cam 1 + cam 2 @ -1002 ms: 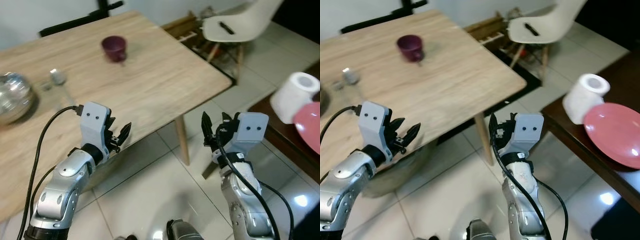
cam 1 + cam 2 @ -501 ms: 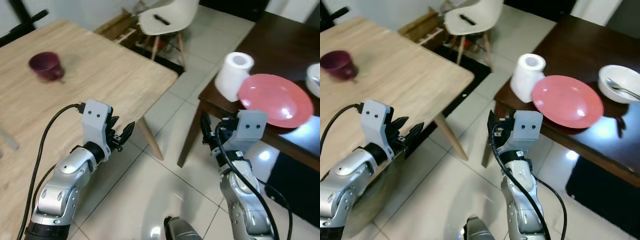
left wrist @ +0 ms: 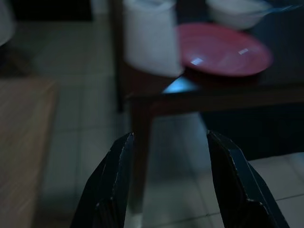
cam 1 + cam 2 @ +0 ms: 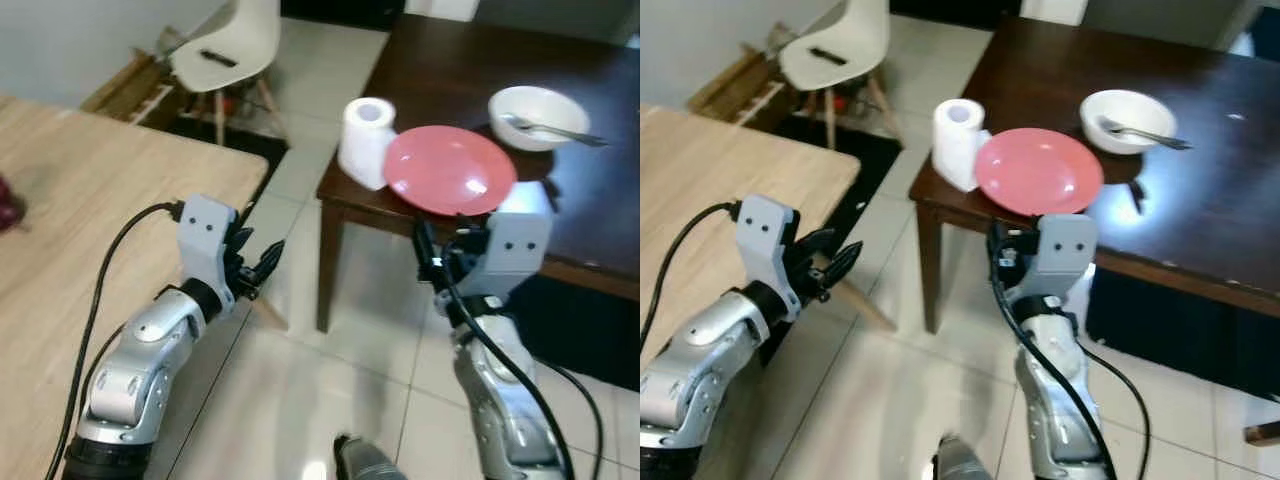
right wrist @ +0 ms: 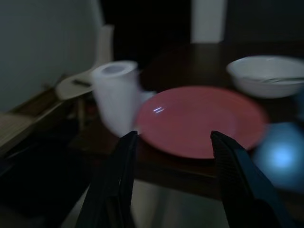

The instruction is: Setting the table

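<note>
A pink plate (image 4: 449, 170) lies near the front edge of a dark wooden table (image 4: 598, 215). Behind it stands a white bowl (image 4: 540, 103) with a spoon (image 4: 560, 129) resting in it. My right gripper (image 4: 436, 257) hangs just in front of the table edge below the plate, open and holding nothing; the plate (image 5: 199, 121) lies straight ahead in its wrist view. My left gripper (image 4: 260, 265) is open too, held out over the floor beside the light wooden table (image 4: 90, 230), facing the dark table's leg (image 3: 137, 142).
A white paper roll (image 4: 365, 142) stands at the dark table's left corner, touching the plate. A white chair (image 4: 228, 50) stands farther back on the tiled floor (image 4: 350, 370). Between the two tables there is a gap of floor.
The camera has swung to the right: the light table with its purple cup has slid off to the left and the dark table has come to the centre. Both grippers stay open.
</note>
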Robot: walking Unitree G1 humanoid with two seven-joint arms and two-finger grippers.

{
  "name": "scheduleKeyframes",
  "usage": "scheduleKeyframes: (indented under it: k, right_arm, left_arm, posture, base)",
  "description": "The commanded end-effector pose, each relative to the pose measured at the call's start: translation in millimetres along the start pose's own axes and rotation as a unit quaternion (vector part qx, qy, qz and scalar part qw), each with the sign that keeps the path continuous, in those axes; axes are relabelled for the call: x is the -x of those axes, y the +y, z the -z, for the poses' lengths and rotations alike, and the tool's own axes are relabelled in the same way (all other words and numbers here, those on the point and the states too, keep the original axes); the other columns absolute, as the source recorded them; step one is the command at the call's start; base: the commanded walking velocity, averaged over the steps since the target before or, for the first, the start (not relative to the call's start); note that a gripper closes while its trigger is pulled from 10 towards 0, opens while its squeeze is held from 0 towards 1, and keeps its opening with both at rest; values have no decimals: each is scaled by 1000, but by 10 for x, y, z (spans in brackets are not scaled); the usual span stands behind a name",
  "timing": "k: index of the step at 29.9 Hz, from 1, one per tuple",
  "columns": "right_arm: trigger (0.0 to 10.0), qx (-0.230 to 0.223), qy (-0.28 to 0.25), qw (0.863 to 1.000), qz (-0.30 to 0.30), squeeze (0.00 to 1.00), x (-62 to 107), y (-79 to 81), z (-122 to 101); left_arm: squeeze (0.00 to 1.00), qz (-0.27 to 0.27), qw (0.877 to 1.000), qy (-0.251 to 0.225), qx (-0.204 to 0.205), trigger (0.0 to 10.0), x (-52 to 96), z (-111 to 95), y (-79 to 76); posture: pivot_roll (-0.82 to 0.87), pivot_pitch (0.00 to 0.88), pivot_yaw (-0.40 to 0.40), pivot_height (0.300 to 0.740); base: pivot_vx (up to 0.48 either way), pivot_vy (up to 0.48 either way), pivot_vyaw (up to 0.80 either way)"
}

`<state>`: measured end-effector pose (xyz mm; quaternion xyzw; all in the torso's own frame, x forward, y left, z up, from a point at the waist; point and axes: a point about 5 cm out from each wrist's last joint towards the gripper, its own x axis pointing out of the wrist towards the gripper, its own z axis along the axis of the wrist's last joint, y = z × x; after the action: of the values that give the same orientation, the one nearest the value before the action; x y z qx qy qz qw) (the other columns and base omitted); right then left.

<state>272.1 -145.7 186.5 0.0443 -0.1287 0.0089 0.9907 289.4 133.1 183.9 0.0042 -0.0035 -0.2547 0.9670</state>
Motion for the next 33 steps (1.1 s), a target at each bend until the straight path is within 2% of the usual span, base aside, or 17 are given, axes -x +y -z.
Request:
scheduleKeyframes:
  k: [1, 8, 22, 28, 33]
  right_arm:
    - [10000, -2, 7, 1000, -1, 0, 26, 22, 23]
    - [10000, 1, 6, 1000, 4, 0, 27, 2, 13]
    - [10000, 0, 9, 1000, 0, 0, 20, 3, 22]
    - [10000, 1, 7, 1000, -3, 0, 9, 7, 6]
    - [10000, -3, 2, 1000, -10, 0, -2, 25, -6]
  left_arm:
    - [0, 3, 1000, 13, 7, 10000, 7, 55, -2]
    - [0, 25, 1000, 10, 14, 10000, -11, 22, -40]
    - [0, 36, 999, 10, 34, 10000, 12, 44, -100]
    - [0, 30, 999, 9, 25, 10000, -4, 36, -92]
    - [0, 28, 999, 5, 30, 10000, -16, 42, -93]
  posture:
    - [-171, 111, 100, 740]
    - [-171, 111, 100, 740]
    - [-176, 107, 98, 740]
    - [-176, 107, 98, 740]
    - [-181, 98, 100, 740]
  base:
    - [0, 0, -800]
    - [0, 0, -800]
    - [0, 0, -800]
    - [0, 0, -800]
    - [0, 0, 0]
